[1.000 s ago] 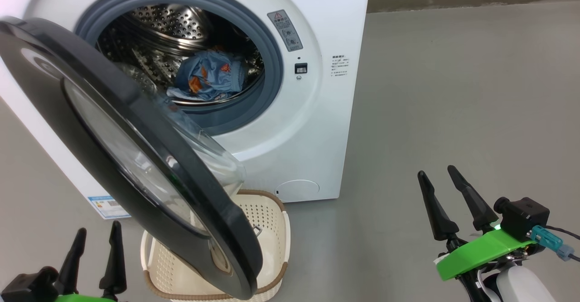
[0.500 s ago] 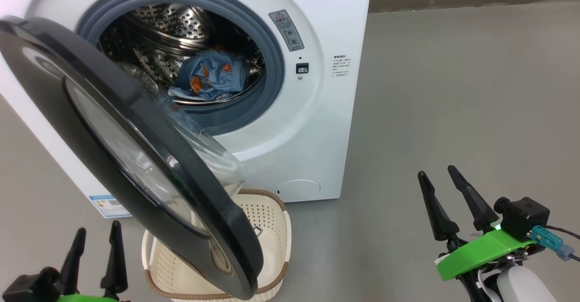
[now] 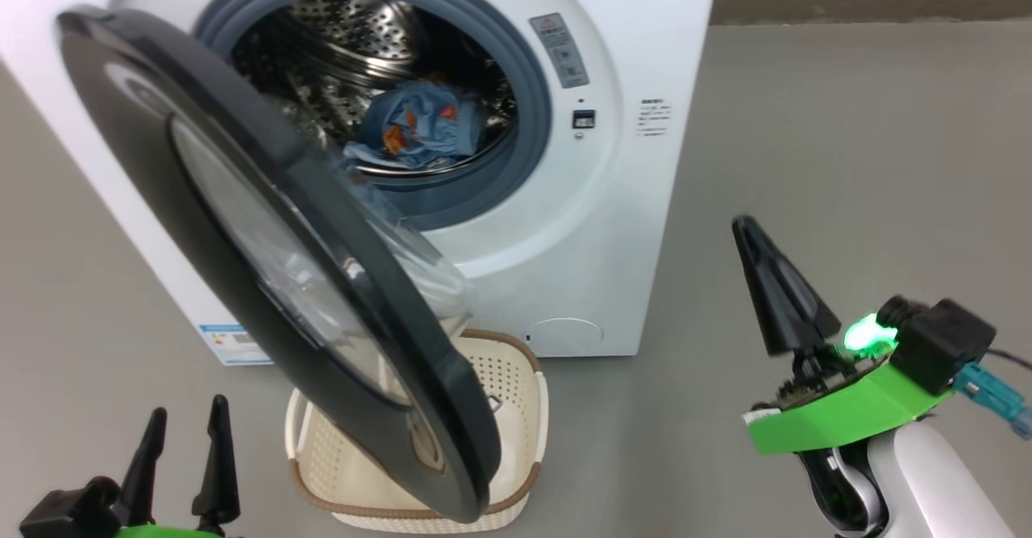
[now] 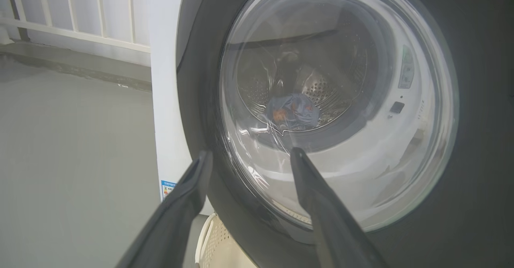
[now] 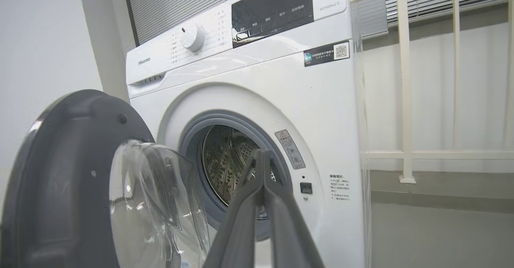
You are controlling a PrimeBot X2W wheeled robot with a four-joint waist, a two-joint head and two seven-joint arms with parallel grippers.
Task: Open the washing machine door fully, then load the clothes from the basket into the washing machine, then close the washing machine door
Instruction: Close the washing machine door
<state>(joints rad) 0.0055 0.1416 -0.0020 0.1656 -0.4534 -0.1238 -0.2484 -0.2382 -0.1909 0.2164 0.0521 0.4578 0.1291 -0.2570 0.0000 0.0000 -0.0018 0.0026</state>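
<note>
- Inside the perforated steel drum of the washing machine, the clothes lie bunched in a light blue heap with orange-brown patches, low in the drum.
- The washing machine door stands swung out at the left of the opening, partway open. Its clear glass bowl faces the grey rubber seal.
- The basket sits on the grey floor just before the machine. Its middle is partly hidden behind the door's lower part.
- The left gripper is low, near the door's outer face. Its fingers are spread apart and hold nothing. The left wrist view shows them pointing at the door's rim and window.
- The right gripper is raised over the floor to the right of the machine, well apart from it. Its fingers are pressed together with nothing between them.
</note>
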